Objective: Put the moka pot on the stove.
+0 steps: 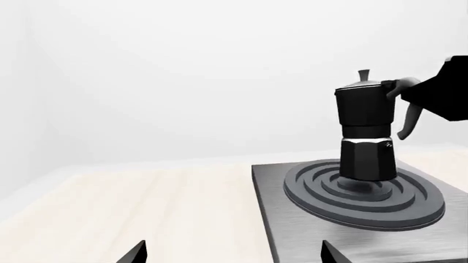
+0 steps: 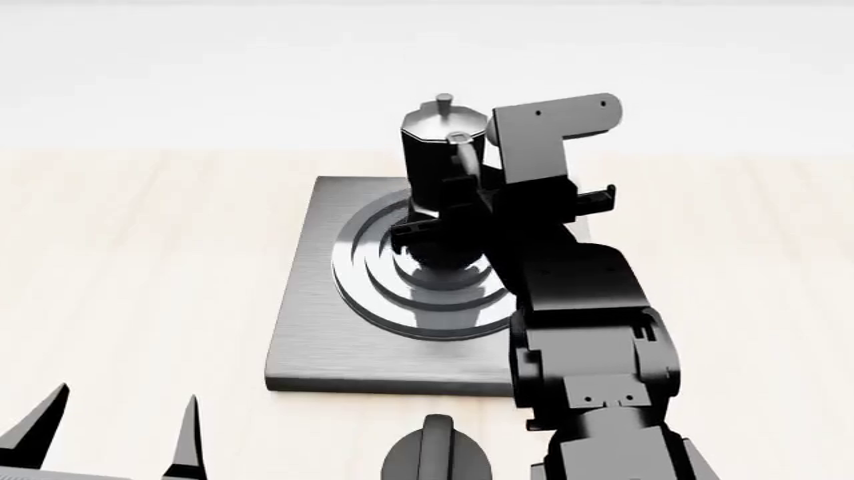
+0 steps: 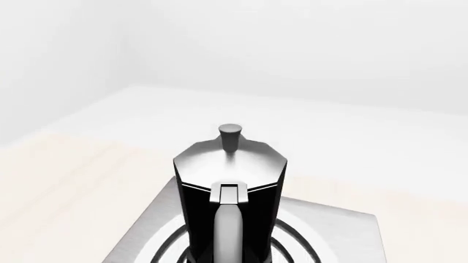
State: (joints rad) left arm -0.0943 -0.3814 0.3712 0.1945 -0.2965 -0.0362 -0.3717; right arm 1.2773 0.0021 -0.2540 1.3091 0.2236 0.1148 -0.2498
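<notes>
The black moka pot (image 2: 438, 160) with its silver lid (image 3: 230, 159) is held upright just above the dark burner rings (image 1: 365, 194) of the grey metal stove (image 2: 314, 320). My right gripper (image 2: 457, 200) comes in from the near side and is shut on the pot's curved handle (image 3: 228, 219). In the left wrist view the right gripper (image 1: 435, 93) covers the upper part of the handle. My left gripper (image 2: 114, 440) hangs open and empty low at the near left, its fingertips (image 1: 137, 253) over the wooden table beside the stove's edge.
A round black knob (image 2: 434, 458) sits just in front of the stove's near edge. The light wooden table (image 2: 134, 260) spreads on both sides of the stove. A white wall closes the back. My right arm (image 2: 587, 330) crosses the stove's right half.
</notes>
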